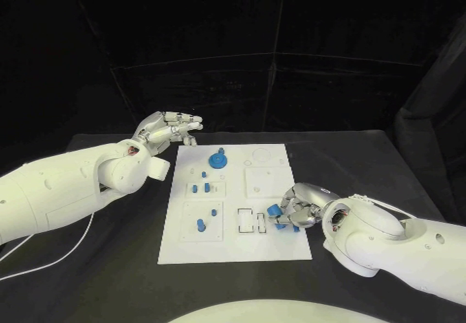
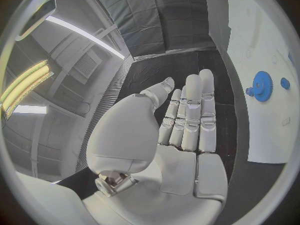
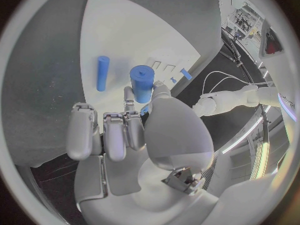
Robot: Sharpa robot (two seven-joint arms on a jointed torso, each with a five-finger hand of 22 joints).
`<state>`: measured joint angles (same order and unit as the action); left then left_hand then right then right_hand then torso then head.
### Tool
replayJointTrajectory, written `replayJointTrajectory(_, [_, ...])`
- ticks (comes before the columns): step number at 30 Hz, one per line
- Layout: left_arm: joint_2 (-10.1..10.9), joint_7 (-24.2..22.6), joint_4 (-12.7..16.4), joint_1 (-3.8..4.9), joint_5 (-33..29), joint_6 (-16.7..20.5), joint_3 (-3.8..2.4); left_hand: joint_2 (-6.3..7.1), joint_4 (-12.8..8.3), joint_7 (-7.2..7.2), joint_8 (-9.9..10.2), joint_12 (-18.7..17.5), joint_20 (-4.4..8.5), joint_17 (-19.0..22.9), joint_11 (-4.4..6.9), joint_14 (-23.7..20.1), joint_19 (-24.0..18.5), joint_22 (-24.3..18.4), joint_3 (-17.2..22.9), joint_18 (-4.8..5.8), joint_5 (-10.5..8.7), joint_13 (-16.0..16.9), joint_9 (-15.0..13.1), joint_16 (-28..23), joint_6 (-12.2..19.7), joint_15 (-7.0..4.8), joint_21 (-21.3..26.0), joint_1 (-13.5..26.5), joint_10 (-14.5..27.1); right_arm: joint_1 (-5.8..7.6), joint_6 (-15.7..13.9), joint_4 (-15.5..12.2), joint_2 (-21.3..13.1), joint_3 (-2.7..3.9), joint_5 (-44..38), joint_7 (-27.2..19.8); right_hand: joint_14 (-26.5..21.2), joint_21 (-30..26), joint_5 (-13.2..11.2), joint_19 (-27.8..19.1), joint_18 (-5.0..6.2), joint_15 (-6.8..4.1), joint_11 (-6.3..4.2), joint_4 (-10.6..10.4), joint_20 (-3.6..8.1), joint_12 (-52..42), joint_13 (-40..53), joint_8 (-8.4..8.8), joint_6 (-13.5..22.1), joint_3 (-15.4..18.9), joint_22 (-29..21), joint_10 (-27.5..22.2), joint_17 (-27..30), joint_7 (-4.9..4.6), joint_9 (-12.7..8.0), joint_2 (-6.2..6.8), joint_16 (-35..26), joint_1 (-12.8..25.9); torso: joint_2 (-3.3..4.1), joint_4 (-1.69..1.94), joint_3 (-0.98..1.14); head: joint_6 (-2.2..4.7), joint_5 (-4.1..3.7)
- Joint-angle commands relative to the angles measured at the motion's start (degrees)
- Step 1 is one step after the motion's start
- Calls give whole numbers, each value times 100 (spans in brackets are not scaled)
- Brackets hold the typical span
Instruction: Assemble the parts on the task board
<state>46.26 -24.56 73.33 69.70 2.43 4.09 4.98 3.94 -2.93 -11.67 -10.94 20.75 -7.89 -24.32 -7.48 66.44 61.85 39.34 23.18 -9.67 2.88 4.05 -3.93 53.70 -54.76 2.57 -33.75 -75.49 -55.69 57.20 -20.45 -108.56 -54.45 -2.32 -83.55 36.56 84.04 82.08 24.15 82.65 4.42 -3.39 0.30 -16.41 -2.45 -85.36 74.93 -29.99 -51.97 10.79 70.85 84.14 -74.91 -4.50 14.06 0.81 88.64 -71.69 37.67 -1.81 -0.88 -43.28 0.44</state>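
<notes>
Fingers, right hand [image 1: 299, 207]: curled down over the task board's right edge, thumb and a fingertip [image 3: 129, 96] closing on a stubby blue cylinder [image 3: 142, 83]; in the right wrist view the piece stands upright between them, a small nub on its top face.
Fingers, left hand [image 1: 167, 128]: straight and held side by side, gripping nothing, hanging above the black table [image 1: 116, 269] just off the board's far left corner, at about ten o'clock from the board's centre.
Task board [image 1: 194, 249]: white rectangular plate lying flat at mid-table, long side running away from the robot, marked with shallow square panels and small rectangular slots.
Blue gear [image 1: 219, 160]: toothed disc with a raised hub, seated near the board's far end at roughly twelve o'clock; in the left wrist view it lies to the right of the left hand's fingers, a small blue round piece [image 2: 285, 83] just beside it.
Small pegs [image 1: 205, 183]: a cluster of short blue pieces standing in the left-hand panel at around ten o'clock.
Lower pegs [image 1: 207, 219]: two more blue pieces in the near-left panel, at about eight o'clock.
Loose pin [image 3: 102, 73]: slim blue cylinder lying flat on the white plate, near the held cylinder but apart from it.
Held piece, place: about four o'clock from the board's centre, beside the rectangular slots [image 1: 252, 221].
</notes>
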Motion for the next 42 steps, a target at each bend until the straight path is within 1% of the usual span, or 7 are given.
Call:
replayJointTrajectory(1, [-4,-9,18,8,-19,-61,-4,14,2,6,-27,28,-34,5,-2,-31,-6,-5,-46,-77,31,2,-7,0,52,-7,31,59,55,10,-586,-52,11,3,345,-170,528,21,37,34,-79,-52,-39,-7,14,-12,1070,-20,-32,41,9,377,-1174,6,6,-30,17,19,12,2,4,5,14])
replayJointTrajectory(5, [-8,-25,23,8,-19,-33,-4,14,2,6,-27,28,-34,5,-2,-31,-6,-5,-46,-77,31,2,-7,0,52,-7,31,59,55,11,-597,-43,75,4,516,-211,528,30,85,42,-82,-57,-46,-12,20,-8,1070,-28,-52,52,28,378,-1179,14,16,-66,18,32,7,11,4,10,24])
replayJointTrajectory(12, [-9,-31,34,9,-19,-26,-4,14,2,6,-27,28,-34,5,-2,-31,-6,-5,-46,-77,31,2,-7,0,52,-7,31,59,55,12,-288,65,323,5,750,-178,525,32,11,43,-83,-67,-58,-21,30,27,1046,-39,-80,102,32,367,-1162,27,39,-117,11,106,7,21,-8,-13,54])
replayJointTrajectory(18, [-13,-30,38,11,-19,-16,-4,14,2,6,-27,28,-34,5,-2,-31,-6,-5,-46,-77,31,2,-7,0,52,-7,31,59,55,13,-57,173,519,5,816,-86,522,32,-117,42,-83,-80,-73,-15,38,48,1037,-57,-117,154,34,363,-1148,46,70,-158,5,157,10,-8,-5,-12,82])
replayJointTrajectory(22, [-22,-31,35,11,-19,-19,-4,14,2,6,-27,28,-34,5,-2,-31,-6,-5,-46,-77,31,2,-7,0,52,-7,31,59,55,14,79,241,633,5,859,-27,518,31,-225,41,-83,-86,-79,-13,44,76,1019,-60,-125,192,35,354,-1132,53,88,-177,-2,185,13,-9,-2,-25,89])
replayJointTrajectory(35, [-41,-22,22,11,-19,-20,-4,14,2,6,-27,28,-34,5,-2,-31,-6,-5,-46,-77,31,2,-7,0,52,-7,31,59,55,15,-60,367,857,6,842,25,516,30,-249,40,-83,-93,-89,-20,49,96,1008,-77,-160,242,35,349,-1122,66,112,-193,-8,248,15,-10,8,-28,107])
replayJointTrajectory(42, [-43,-17,22,12,-19,-21,-4,12,3,7,-35,37,-35,10,-1,-31,-5,-9,-49,-77,32,1,-7,3,60,-6,36,61,62,16,-133,418,931,6,766,7,508,26,-677,37,-84,-105,-99,-20,62,153,982,-67,-156,394,39,334,-1084,76,158,-193,-26,406,14,-10,5,-31,112])
